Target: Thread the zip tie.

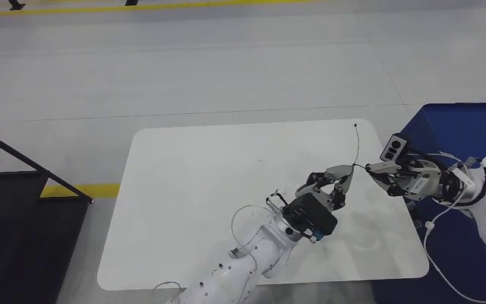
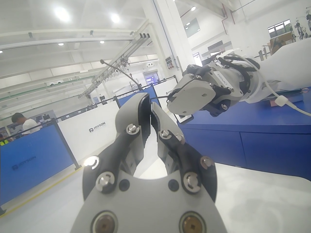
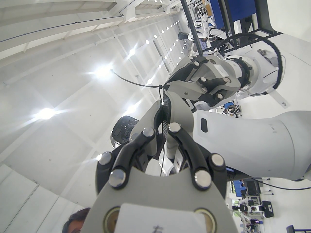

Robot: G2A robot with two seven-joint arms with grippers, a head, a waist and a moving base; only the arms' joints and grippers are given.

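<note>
Left gripper (image 2: 150, 104) was clamped on the zip tie (image 3: 139, 85), strap pinched right at its fingertips. Right gripper (image 3: 162, 104) was also closed on it, tips nearly touching the left one's, strap coming out just beyond its pads. Both were held above the table (image 1: 197, 205). The long free end arced away from both sets of tips, with a small lump at its far end. Couldn't tell whether the tip was through the head.

Risks, my read:
- The grips sit so close that a misaligned pull could kink the strap or pop it from a pad.
- The fingertips could collide.
- The unsupported free end could swing and twist things off axis.
</note>
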